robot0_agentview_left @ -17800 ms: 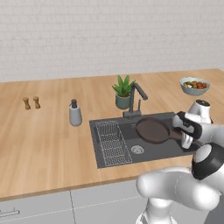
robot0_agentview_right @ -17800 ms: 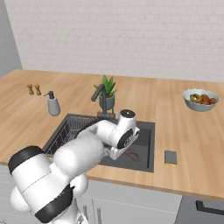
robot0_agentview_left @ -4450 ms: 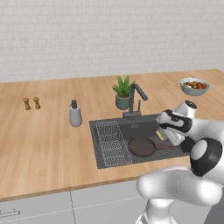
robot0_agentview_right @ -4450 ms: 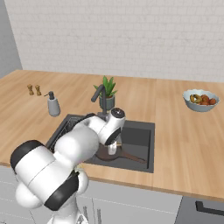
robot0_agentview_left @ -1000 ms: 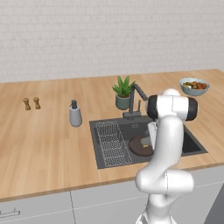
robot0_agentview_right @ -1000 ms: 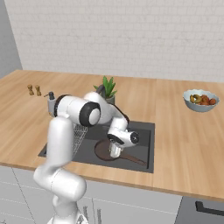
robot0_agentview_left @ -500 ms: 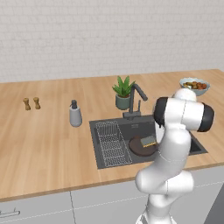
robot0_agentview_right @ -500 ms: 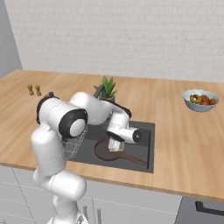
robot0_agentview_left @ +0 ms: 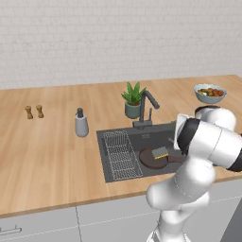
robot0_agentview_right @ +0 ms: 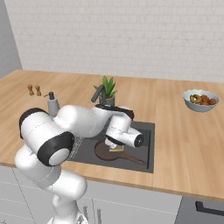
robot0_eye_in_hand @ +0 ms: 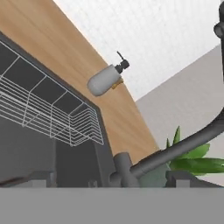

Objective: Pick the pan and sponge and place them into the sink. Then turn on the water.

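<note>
White brick wall (robot0_agentview_left: 118, 38) behind a wooden counter (robot0_agentview_left: 47, 142) over grey cabinets (robot0_agentview_left: 42, 224).

No text, label, brand or number can be read on anything here

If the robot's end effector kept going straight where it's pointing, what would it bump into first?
Probably the dark faucet, near its base at the sink's back edge. Depth is hard to judge, so this is a best guess.
</note>
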